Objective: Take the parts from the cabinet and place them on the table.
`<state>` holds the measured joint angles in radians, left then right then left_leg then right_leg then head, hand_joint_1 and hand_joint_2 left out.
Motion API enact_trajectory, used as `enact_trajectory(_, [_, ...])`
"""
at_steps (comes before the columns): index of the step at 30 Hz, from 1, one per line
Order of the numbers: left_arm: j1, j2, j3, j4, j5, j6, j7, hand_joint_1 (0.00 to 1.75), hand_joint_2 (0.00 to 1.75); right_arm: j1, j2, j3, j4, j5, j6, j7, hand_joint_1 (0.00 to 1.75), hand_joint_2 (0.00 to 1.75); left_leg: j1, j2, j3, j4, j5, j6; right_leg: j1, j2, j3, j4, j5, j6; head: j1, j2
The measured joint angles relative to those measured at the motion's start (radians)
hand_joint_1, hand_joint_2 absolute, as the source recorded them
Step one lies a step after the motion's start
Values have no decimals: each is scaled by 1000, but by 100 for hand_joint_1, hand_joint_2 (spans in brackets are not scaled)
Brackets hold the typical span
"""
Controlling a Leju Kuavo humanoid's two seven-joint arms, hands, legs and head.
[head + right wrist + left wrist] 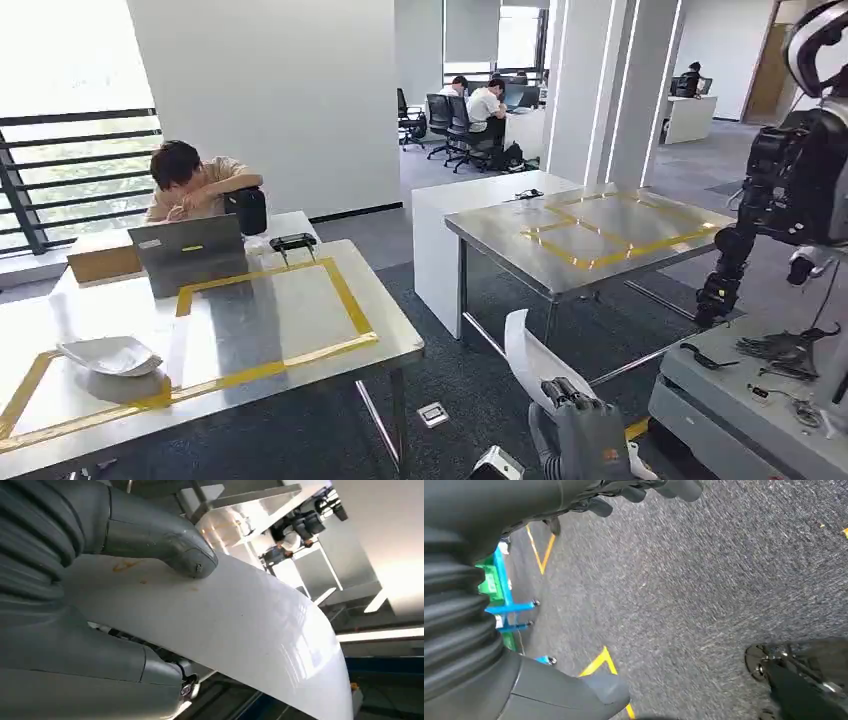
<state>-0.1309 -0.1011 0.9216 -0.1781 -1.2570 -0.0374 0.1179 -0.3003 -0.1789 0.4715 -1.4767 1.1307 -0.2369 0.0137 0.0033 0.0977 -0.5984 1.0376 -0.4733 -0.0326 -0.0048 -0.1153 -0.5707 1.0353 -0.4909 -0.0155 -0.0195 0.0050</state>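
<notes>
My right hand [590,435] is low at the bottom of the head view and holds a white curved sheet part [525,355] upright above the dark carpet. In the right wrist view the thumb [165,545] presses on the upper face of the white part [240,625] and the darker fingers lie under it. A second white curved part [108,354] rests on the near steel table [280,310], at the left corner of its yellow tape outline. My left hand [524,510] hangs over the carpet, fingers spread and holding nothing.
A laptop [190,255], a cardboard box [105,262] and a seated person [195,185] are at the near table's far side. A second taped steel table [600,225] stands to the right. Another robot [790,170] and a grey platform [760,390] are at far right. A blue-green frame [499,600] stands on the floor.
</notes>
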Motion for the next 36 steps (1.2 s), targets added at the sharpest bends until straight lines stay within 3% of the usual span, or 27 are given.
enact_trajectory(1, [-1, 0, 0, 0, 1, 0, 2, 0, 175, 0, 0, 0, 0, 0, 0, 0, 175, 175, 4, -15, 3, -1, 10, 12, 1, -9, 1, 2, -2, 5, 2, 0])
enact_trajectory(4, [3, 0, 0, 0, 0, 16, 8, 0, 175, 0, 5, 0, 0, 0, -1, 0, 175, 175, 1, -58, -6, -5, 17, 30, 1, -46, 10, -6, 0, 20, 2, 0])
enact_trajectory(5, [4, -2, 0, 0, -1, 18, 11, 0, 175, -1, 5, 0, 0, 2, -2, -1, 175, 175, 10, -71, -1, -12, 24, 39, -4, -29, 10, -2, -9, 28, 2, 0])
enact_trajectory(6, [2, -3, 0, 0, -1, 19, 15, 0, 175, 0, 5, 0, 0, 2, -2, -1, 175, 175, 11, -81, -3, -14, 27, 42, -9, 38, -1, 27, -32, 33, 2, 0])
enact_trajectory(7, [0, -2, 0, 0, 2, 27, 17, 0, 175, 1, 5, 0, 0, 3, -3, -2, 175, 175, 13, -93, -6, -14, 30, 47, -11, 83, -33, 97, -74, 36, 5, 0])
enact_trajectory(9, [-4, -2, 0, 0, 10, 40, 12, 0, 175, 7, 3, 0, 6, 3, -2, 0, 175, 175, 12, -124, -9, -13, 31, 49, -11, 108, -112, 257, -137, 41, 5, 0])
enact_trajectory(10, [-3, -2, 0, 0, 11, 45, 11, 0, 175, 9, 3, 0, 9, 3, -1, -3, 175, 175, 12, -137, -10, -11, 31, 49, -10, 109, -134, 295, -140, 41, 4, 0])
enact_trajectory(11, [-2, -2, 3, 0, 17, 48, 11, 0, 175, 10, 3, 0, 11, 3, -2, -4, 175, 175, 12, -153, -10, -10, 31, 49, -10, 110, -134, 289, -121, 40, 5, 0])
enact_trajectory(13, [0, -3, 12, 0, 25, 53, 8, 0, 175, 5, 3, 0, 14, 3, -2, -3, 175, 175, 13, -186, -10, -6, 31, 47, -13, 121, -77, 155, -30, 36, 5, 0])
enact_trajectory(14, [0, -3, 15, 0, 25, 53, 9, 0, 175, 3, 3, 0, 14, 3, -3, -4, 175, 175, 14, -198, -10, -4, 31, 44, -15, 140, -41, 78, 7, 32, 4, 0])
enact_trajectory(15, [0, -4, 15, 1, 25, 53, 9, 0, 175, 2, 3, 0, 14, 3, -4, -4, 175, 175, 16, -211, -14, -3, 32, 39, -20, 208, -12, 11, 11, 28, 4, 0])
enact_trajectory(16, [-4, -3, 16, 0, 27, 54, 9, 0, 175, 2, 3, 0, 15, 3, -5, -5, 175, 175, 12, -226, -20, 1, 33, 29, -21, 218, -9, -5, 8, 31, 3, 0])
enact_trajectory(19, [4, -3, 26, 1, 36, 55, 10, 0, 175, -2, 5, 0, 16, 1, -6, -6, 175, 175, 22, -265, -28, -14, 46, 1, -10, 179, -9, -3, 11, 19, 4, 0])
enact_trajectory(20, [6, 0, 27, 1, 36, 55, 11, 0, 175, -5, 10, 0, 16, 1, -6, -7, 175, 175, 25, -269, -35, -10, 46, -4, -25, 159, -1, -18, 20, 7, 3, 0])
enact_trajectory(21, [8, -2, 27, 1, 37, 55, 9, 0, 175, -8, 11, 0, 16, 1, -6, -7, 175, 175, 14, -195, -45, 13, 29, -5, -20, 147, 3, -23, 22, 3, 2, 0])
enact_trajectory(22, [6, -2, 29, 1, 40, 53, 6, 0, 175, -10, 12, 0, 16, 1, -8, -8, 175, 175, 12, -149, -70, 62, -5, -5, -18, 132, 4, -23, 22, -6, -1, 0])
enact_trajectory(23, [1, -3, 31, 1, 42, 51, 1, 0, 175, -10, 12, 0, 17, 1, -7, -10, 175, 175, 13, -122, -108, 142, -47, -8, -14, 115, 3, -23, 21, -7, -2, 0])
enact_trajectory(24, [0, -3, 32, 1, 42, 51, -1, 0, 175, -8, 12, 0, 17, 0, -7, -9, 175, 175, 14, -110, -141, 215, -78, -10, -11, 98, 3, -23, 20, -9, -1, 0])
enact_trajectory(25, [0, -3, 32, 1, 38, 51, 1, 0, 175, -8, 12, 0, 18, 0, -7, -10, 175, 175, 14, -106, -164, 269, -95, -11, -10, 82, 2, -22, 19, -10, -2, 0])
enact_trajectory(26, [0, -3, 32, 1, 36, 50, 6, 0, 175, -8, 14, 1, 18, -2, -9, -16, 175, 175, 14, -104, -164, 278, -88, -11, -10, 67, 3, -22, 18, -9, -1, 0])
enact_trajectory(27, [0, -2, 32, 1, 36, 48, 8, 0, 175, -8, 14, 1, 18, -15, -16, -24, 175, 175, 14, -102, -141, 242, -62, -11, -10, 66, 3, -21, 18, -8, -1, 0])
enact_trajectory(29, [3, 0, 34, 0, 36, 48, 5, 0, 175, -8, 16, 0, 16, -32, -29, -35, 175, 175, 14, -95, -42, 73, 13, -8, -10, 49, 4, -17, 14, -2, -1, 0])
enact_trajectory(30, [2, 0, 35, 0, 35, 48, 4, 0, 175, -9, 17, 0, 14, -35, -33, -37, 175, 175, 13, -84, -6, 6, 18, -3, -10, 43, 4, -13, 11, 2, -1, 0])
enact_trajectory(32, [2, 0, 35, 0, 30, 48, 5, 0, 175, -9, 18, -2, 11, -39, -39, -38, 175, 175, 7, -83, 2, -3, 11, 14, -1, 39, -3, -7, 10, 13, 0, 0])
enact_trajectory(33, [4, -1, 35, 1, 29, 48, 5, 0, 175, -9, 20, -2, 9, -39, -39, -38, 175, 175, 11, -84, 2, -6, 15, 14, 2, 41, -4, -4, 8, 11, 0, 0])
enact_trajectory(34, [5, -2, 35, 1, 30, 48, 4, 0, 175, -9, 20, -2, 8, -41, -40, -38, 175, 175, 9, -83, 2, -5, 15, 14, 1, 43, -4, -6, 13, -6, 0, 0])
enact_trajectory(36, [5, -2, 37, 1, 30, 48, -2, 0, 175, -10, 20, -3, 8, -41, -39, -38, 175, 175, 8, -83, 2, -5, 14, 16, 1, 43, 0, -13, 15, -2, 0, 0])
